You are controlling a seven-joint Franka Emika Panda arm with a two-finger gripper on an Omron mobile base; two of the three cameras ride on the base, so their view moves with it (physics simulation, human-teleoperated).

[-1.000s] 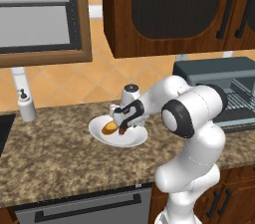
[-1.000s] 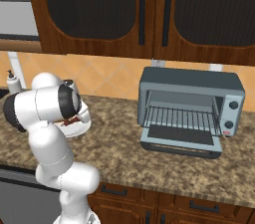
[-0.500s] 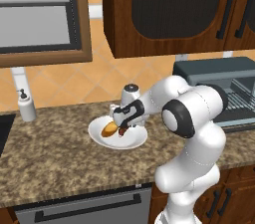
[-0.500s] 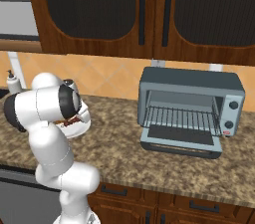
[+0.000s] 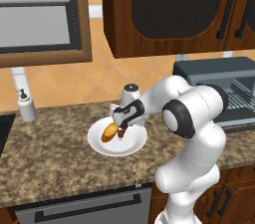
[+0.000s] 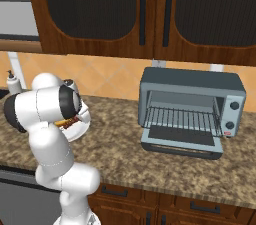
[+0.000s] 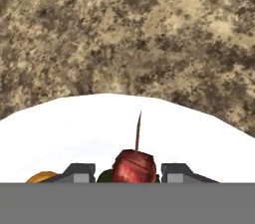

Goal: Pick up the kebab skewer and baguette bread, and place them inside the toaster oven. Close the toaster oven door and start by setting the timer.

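On the granite counter (image 5: 55, 163), one white plate (image 5: 130, 148) bears one baguette bread (image 5: 109, 131); the gripper (image 7: 128, 172) clamps one kebab skewer (image 7: 133, 164).

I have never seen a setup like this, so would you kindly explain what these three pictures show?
It is a simulated kitchen. A white robot arm stands at a stone counter. Two cameras ride behind it, left and right; the third looks along its hand. On the counter sit a white plate with the baguette bread, and the toaster oven with its door dropped open. In the hand view, the fingers sit close on either side of the kebab skewer, apparently gripping it over the plate.
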